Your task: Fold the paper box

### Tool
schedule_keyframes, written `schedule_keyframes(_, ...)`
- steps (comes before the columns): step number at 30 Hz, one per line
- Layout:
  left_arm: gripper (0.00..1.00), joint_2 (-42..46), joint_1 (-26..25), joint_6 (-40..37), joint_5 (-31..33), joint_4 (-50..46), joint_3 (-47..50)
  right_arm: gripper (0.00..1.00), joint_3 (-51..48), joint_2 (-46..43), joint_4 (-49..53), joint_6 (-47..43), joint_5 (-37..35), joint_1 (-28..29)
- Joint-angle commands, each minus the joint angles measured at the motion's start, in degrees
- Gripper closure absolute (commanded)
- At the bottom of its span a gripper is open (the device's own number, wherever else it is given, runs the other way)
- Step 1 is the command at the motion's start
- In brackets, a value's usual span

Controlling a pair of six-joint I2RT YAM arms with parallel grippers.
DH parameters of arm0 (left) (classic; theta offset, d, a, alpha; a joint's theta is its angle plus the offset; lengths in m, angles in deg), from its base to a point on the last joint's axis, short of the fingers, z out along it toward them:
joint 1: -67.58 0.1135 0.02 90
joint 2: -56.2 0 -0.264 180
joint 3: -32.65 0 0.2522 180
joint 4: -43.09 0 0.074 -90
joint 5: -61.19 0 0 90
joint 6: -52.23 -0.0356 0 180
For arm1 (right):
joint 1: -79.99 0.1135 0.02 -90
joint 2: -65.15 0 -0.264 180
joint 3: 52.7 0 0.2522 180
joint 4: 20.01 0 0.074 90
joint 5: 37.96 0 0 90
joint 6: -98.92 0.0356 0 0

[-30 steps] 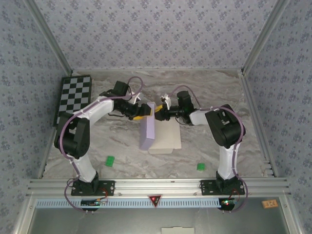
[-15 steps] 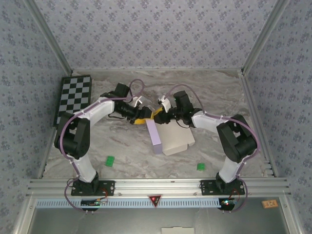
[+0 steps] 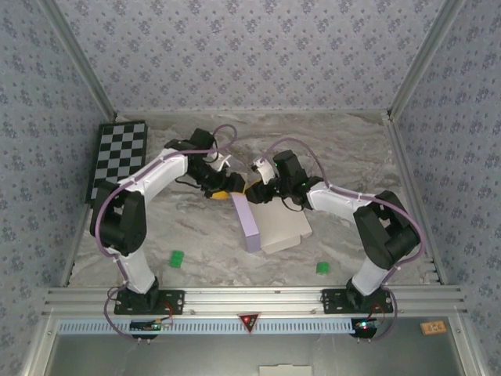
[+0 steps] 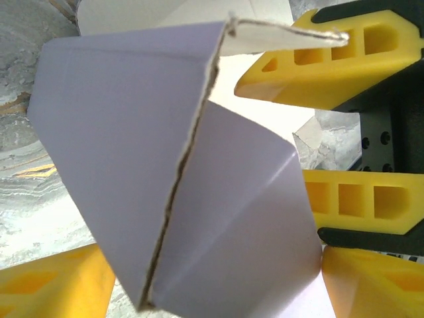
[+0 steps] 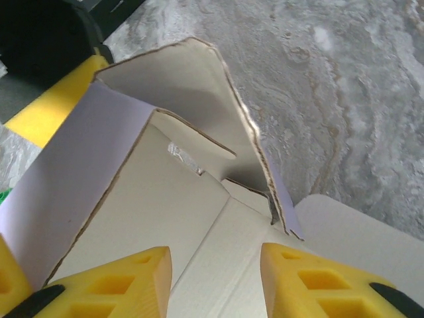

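Observation:
The paper box (image 3: 270, 223) lies half folded mid-table: a lavender wall (image 3: 250, 223) stands on edge and a cream panel (image 3: 288, 227) lies flat to its right. My left gripper (image 3: 226, 190) is at the wall's far end. In its wrist view the folded lavender corner (image 4: 199, 199) sits between its wide-apart yellow fingers (image 4: 46, 285); I see no squeeze. My right gripper (image 3: 257, 189) faces it from the right. It is open (image 5: 215, 281) over the cream inside (image 5: 165, 218), with raised flaps (image 5: 199, 99) beyond its fingertips.
A black-and-white checkerboard (image 3: 119, 157) leans at the back left. Two small green blocks (image 3: 177, 258) (image 3: 322, 268) lie near the front. Patterned walls close in the sides and back. An aluminium rail (image 3: 250, 298) runs along the near edge.
The right arm's elbow has swung out to the right and forward. The box has turned, its near end sliding right. The left gripper has stayed at the wall's far end.

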Motion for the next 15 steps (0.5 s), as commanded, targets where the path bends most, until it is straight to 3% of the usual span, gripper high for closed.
schedule_keyframes(1,0.19,-2.35,0.0,1.36,4.02,6.31,-4.11,0.58,-0.62,-3.02,-0.03,4.67,3.89,4.44)
schedule_keyframes(8,0.21,-5.88,-0.01,2.28,4.95,5.51,-9.64,0.57,0.93,-3.84,1.84,14.69,-5.48,5.48)
schedule_keyframes(11,0.22,-5.25,-0.18,2.88,8.0,4.51,-10.18,0.57,0.53,-6.4,7.08,16.36,-10.07,4.33)
schedule_keyframes(15,0.19,-1.41,-0.7,4.79,14.72,2.76,-8.53,0.57,-2.39,-10.64,10.01,19.08,-9.8,0.51)
